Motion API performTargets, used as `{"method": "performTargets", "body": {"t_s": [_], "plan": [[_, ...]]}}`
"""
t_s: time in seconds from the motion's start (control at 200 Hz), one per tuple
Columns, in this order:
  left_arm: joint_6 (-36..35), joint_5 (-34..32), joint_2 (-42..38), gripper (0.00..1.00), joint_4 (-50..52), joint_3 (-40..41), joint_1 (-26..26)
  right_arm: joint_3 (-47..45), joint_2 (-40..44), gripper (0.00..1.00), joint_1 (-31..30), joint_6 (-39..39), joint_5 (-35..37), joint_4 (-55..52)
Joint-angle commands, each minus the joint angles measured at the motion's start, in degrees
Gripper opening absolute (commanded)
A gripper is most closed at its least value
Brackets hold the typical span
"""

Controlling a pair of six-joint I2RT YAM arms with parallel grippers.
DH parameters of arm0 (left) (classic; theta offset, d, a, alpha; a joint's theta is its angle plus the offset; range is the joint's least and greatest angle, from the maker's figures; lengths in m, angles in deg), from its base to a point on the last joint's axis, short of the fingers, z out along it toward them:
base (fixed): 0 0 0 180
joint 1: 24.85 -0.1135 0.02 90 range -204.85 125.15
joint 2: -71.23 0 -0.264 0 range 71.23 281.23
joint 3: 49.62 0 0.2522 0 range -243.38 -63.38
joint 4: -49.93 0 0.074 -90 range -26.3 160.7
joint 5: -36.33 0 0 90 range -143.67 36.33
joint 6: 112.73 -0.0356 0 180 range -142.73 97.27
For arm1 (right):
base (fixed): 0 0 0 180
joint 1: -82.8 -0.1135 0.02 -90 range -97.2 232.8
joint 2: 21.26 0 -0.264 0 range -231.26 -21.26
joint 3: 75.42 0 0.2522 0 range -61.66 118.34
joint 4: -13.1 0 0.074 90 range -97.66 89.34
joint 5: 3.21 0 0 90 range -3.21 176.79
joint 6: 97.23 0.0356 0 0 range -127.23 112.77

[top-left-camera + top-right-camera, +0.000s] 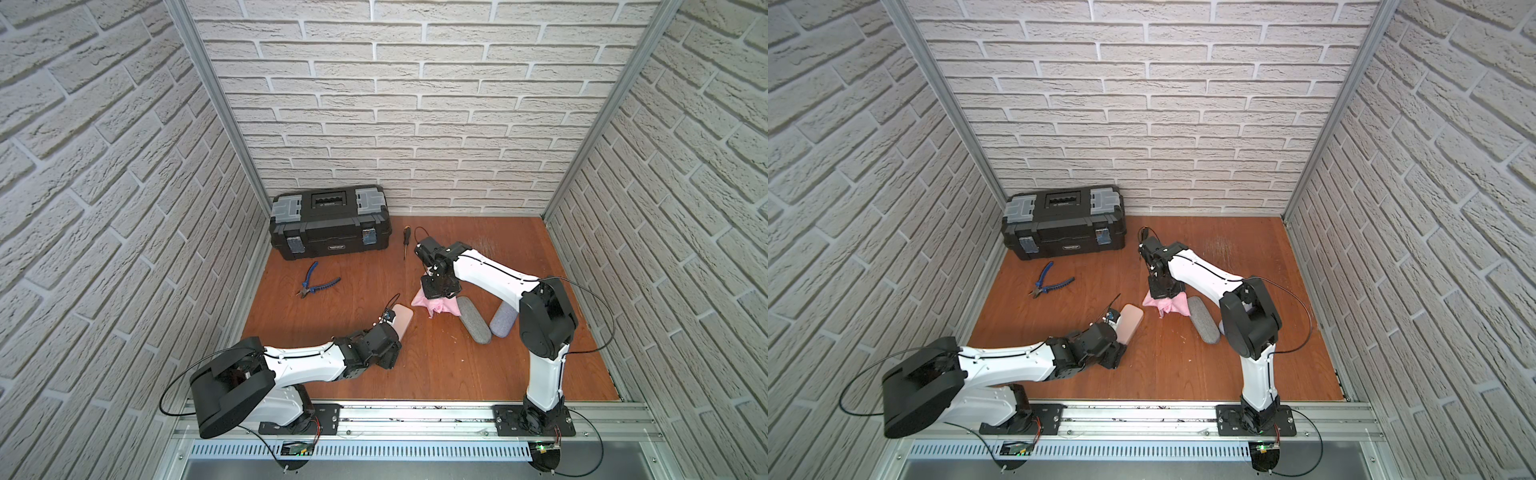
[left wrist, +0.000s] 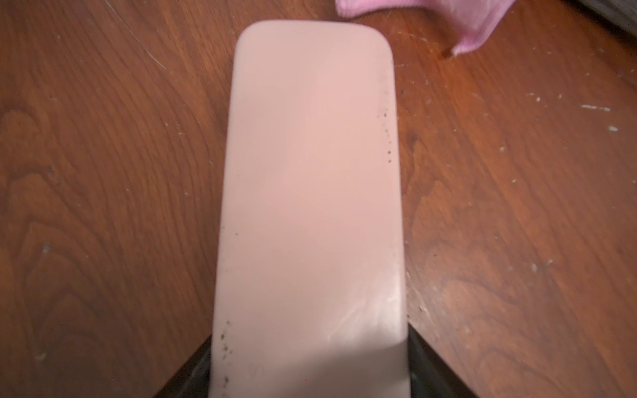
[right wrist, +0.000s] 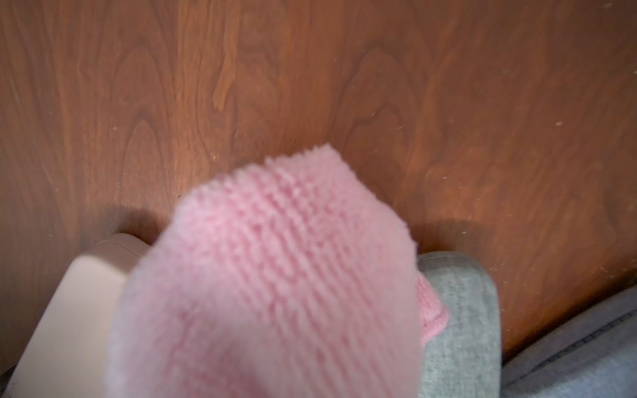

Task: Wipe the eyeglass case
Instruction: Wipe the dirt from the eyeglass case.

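The eyeglass case point(image 1: 402, 318) point(image 1: 1131, 318) is pale pink and smooth, and it lies on the wooden floor left of centre. My left gripper point(image 1: 398, 333) point(image 1: 1124, 336) is shut on its near end. In the left wrist view the eyeglass case point(image 2: 310, 189) fills the middle, with dark specks along both long edges and a black finger point(image 2: 425, 372) at each side. My right gripper point(image 1: 436, 293) point(image 1: 1163, 293) points down, shut on a bunched pink cloth point(image 1: 436, 306) point(image 1: 1167, 305). The cloth point(image 3: 275, 275) hangs just beyond the case's far end point(image 3: 69, 303) and hides the right jaws.
Two grey fabric cases point(image 1: 473, 320) point(image 1: 503, 320) lie right of the cloth, and one point(image 3: 462, 327) sits under its edge. A black toolbox point(image 1: 330, 220) stands at the back left. Blue pliers point(image 1: 316, 284) lie in front of the toolbox and a screwdriver to its right.
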Motion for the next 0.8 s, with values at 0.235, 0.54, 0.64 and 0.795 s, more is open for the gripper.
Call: {"method": "performTargets", "body": {"t_s": [0.235,0.54,0.64,0.795], "plan": [[-0.86,-0.70,0.43,0.26,-4.47,0.50,-0.38,-11.62,4.99,0.02,-10.95,11.93,-33.11,12.09],[-0.81,-0.60,0.13,0.25,-4.49,0.85,-0.36,-11.55,6.83,0.02,-10.06,13.61,-45.52,18.20],[-0.77,-0.86,0.01,0.25,-4.96,1.41,-0.32,-12.48,11.93,0.02,-4.16,12.34,-45.58,16.51],[-1.11,-0.53,0.89,0.25,-5.11,1.06,-0.32,-14.28,16.33,0.02,5.94,10.29,-41.15,13.60]]}}
